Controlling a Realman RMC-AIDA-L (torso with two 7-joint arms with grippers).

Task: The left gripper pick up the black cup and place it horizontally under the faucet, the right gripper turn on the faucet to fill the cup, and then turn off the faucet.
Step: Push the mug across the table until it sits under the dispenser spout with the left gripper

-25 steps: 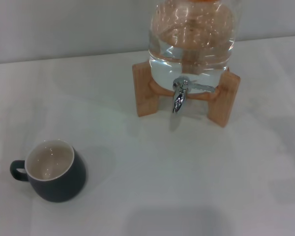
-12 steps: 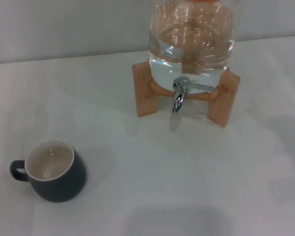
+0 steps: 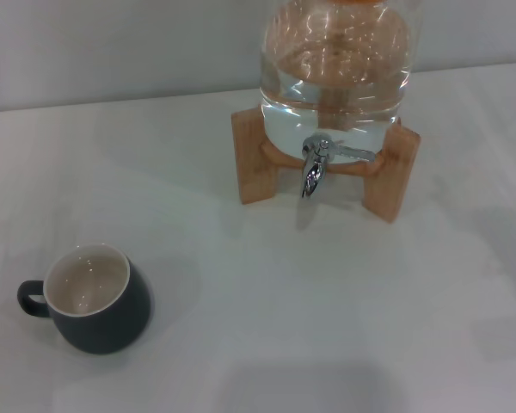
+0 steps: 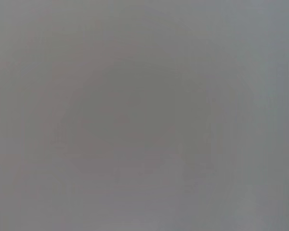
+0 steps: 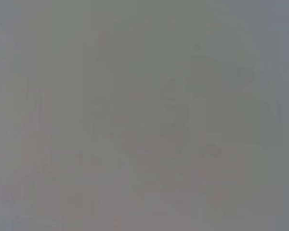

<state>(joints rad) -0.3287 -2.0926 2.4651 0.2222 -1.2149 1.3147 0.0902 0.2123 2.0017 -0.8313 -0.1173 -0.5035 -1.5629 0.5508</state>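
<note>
Cup: I see the black cup (image 3: 90, 298) upright on the table (image 3: 327, 301), near left, handle leftward.
Faucet: the faucet (image 3: 316, 163) sits far right of it, well apart, projecting from the water jug (image 3: 335, 69).
Stand: the wooden stand (image 3: 254, 159) carries that jug.

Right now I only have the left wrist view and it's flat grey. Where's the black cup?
Observer: In the head view, the black cup stands upright on the white table, near the robot on its left.
Operator: Handle?
Observer: Its loop handle points further to the robot's left, away from the faucet.
Operator: Grippers close?
Observer: Neither gripper shows in any view, and nothing stands under the faucet.
</note>
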